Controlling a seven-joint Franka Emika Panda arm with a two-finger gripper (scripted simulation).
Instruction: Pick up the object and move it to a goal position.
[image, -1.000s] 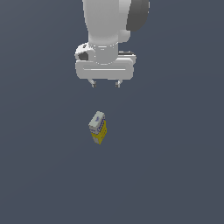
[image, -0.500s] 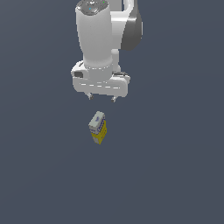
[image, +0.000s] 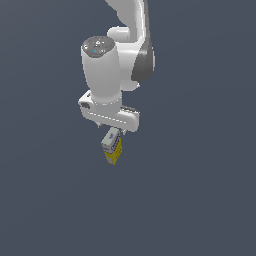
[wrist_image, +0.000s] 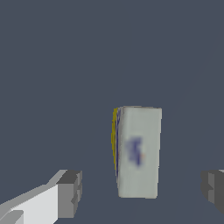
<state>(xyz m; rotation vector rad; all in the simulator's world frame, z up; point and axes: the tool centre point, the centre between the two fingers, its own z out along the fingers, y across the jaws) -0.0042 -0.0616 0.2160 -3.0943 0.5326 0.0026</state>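
The tool (wrist_image: 142, 188) hangs just above the box (wrist_image: 138, 151), fingers apart and straddling it, seemingly lined up for a grasp.

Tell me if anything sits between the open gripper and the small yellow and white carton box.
Nothing visible does. In the wrist view the small yellow and white carton box stands between the two dark fingertips of the gripper, with bare grey floor on either side. No other object appears in either view.
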